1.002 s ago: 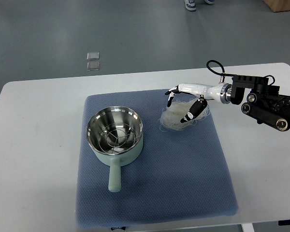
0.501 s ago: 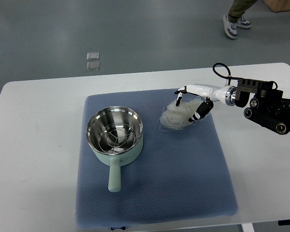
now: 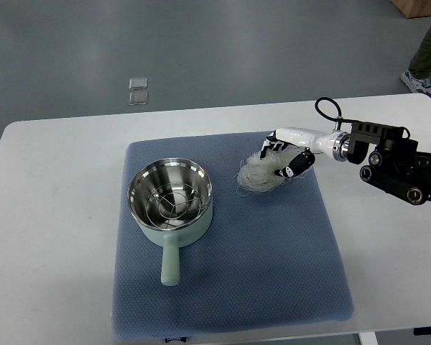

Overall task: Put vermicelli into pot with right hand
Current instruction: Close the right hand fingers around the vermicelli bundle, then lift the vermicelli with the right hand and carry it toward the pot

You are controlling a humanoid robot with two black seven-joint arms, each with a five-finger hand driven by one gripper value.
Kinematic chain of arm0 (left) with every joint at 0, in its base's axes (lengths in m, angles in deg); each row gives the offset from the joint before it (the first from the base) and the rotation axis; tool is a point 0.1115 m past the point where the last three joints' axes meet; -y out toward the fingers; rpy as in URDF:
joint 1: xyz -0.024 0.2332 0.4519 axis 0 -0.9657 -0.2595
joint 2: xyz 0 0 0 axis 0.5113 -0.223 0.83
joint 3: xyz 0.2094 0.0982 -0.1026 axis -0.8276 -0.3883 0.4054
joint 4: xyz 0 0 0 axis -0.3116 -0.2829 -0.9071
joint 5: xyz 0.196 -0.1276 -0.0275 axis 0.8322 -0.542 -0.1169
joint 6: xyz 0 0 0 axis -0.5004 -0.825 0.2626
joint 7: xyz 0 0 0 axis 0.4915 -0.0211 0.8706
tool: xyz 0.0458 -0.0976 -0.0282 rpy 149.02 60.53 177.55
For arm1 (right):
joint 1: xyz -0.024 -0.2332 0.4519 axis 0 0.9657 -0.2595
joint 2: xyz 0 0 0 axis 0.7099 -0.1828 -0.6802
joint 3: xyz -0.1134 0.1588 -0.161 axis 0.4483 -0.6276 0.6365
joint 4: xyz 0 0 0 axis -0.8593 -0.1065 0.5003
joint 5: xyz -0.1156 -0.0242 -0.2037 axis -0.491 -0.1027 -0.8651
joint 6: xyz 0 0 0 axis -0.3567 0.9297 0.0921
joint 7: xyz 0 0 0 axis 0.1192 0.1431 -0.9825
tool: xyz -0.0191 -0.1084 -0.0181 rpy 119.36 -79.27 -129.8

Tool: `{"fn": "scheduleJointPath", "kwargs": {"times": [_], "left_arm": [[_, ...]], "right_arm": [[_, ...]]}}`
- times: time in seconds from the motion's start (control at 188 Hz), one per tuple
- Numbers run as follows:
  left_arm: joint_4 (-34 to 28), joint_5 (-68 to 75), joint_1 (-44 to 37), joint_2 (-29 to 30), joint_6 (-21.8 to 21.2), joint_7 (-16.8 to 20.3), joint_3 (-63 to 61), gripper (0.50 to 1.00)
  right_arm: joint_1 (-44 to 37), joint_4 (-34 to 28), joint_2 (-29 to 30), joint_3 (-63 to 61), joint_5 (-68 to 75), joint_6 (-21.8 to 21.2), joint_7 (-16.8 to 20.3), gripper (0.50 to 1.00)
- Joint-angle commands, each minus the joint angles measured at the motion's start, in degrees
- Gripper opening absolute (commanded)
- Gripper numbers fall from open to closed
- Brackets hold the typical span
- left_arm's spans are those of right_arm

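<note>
Since a second ago the right hand [image 3: 286, 152] has moved down onto the nest and its fingers [image 3: 296, 162] have closed from a wide spread into a curl over the right side of the white tangled nest of vermicelli [image 3: 260, 172]. They now look clenched into the strands, though whether the grip really holds the bundle cannot be told while the nest rests on the mat.

That nest lies on the blue textured mat [image 3: 273, 273], well right of the pale green pot with a steel interior [image 3: 172, 201], which sits with its handle [image 3: 170, 264] pointing toward the robot's side. Inside the pot a wire rack [image 3: 171, 205] shows at the bottom. The pot's mouth is wide open and upward, presumably so that noodles can be dropped in from above. Approaching the nest from its far right side lets the arm sweep left toward the pot without crossing it.

A soft mat probably keeps the pot from sliding and gives the fingers something yielding to press into. It covers the middle of the white surface [image 3: 50, 215]. No left arm shows.

Beyond the surface is grey floor, with two small clear square items [image 3: 138, 90] lying on it and a person's shoe [image 3: 419, 82] at the upper right.
</note>
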Motion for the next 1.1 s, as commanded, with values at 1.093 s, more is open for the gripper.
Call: {"fn": "scheduleJointPath", "kwargs": {"times": [1.093], "left_arm": [[0.0,0.0,0.0,0.0,0.0,0.0,0.0,1.0]], "right_arm": [[-15.5,-2.0,-3.2,-0.5,1.9,-4.1,-4.4,0.5]]}}
